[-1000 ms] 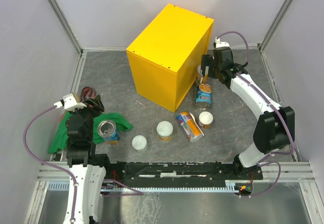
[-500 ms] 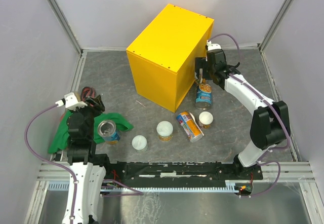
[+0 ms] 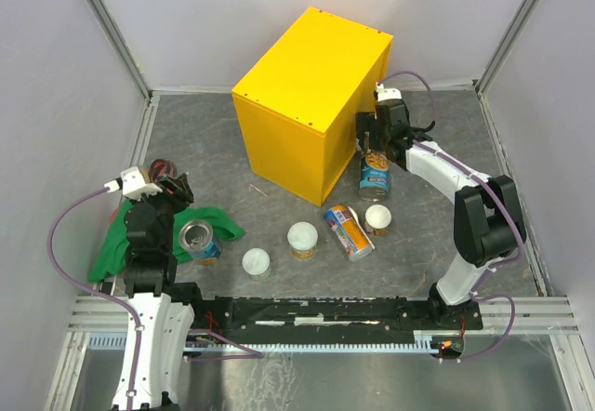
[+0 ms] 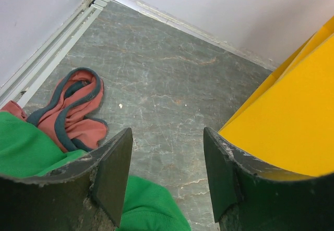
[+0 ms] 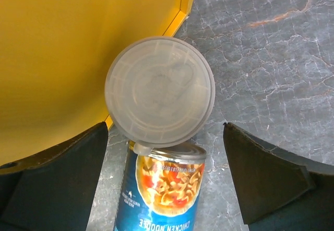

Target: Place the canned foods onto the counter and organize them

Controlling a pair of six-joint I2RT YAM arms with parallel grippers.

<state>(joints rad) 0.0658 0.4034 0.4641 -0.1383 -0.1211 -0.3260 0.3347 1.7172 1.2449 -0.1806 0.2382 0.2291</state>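
The yellow counter [image 3: 311,95] stands mid-table with nothing on its top. My right gripper [image 3: 371,138] is open at its right side. In the right wrist view its jaws [image 5: 166,137] straddle the white lid of a tall can [image 5: 159,91], apart from it. A blue chicken-noodle can [image 5: 162,189] lies against that can [image 3: 375,175]. A can lies on its side [image 3: 348,231]. Three short white-lidded cans [image 3: 256,261] [image 3: 303,237] [image 3: 377,217] stand near the front. A blue silver-topped can [image 3: 198,239] sits by my left gripper [image 3: 173,193], which is open and empty [image 4: 167,173].
A green cloth [image 3: 125,244] and a red cloth [image 4: 73,108] lie at the left under my left arm. The counter's side [image 5: 62,58] is close to my right gripper's left finger. Grey walls enclose the table on three sides.
My right gripper has moved left, closer to the counter's side, and now hangs over the tall can. The left arm has barely shifted. No can has moved.
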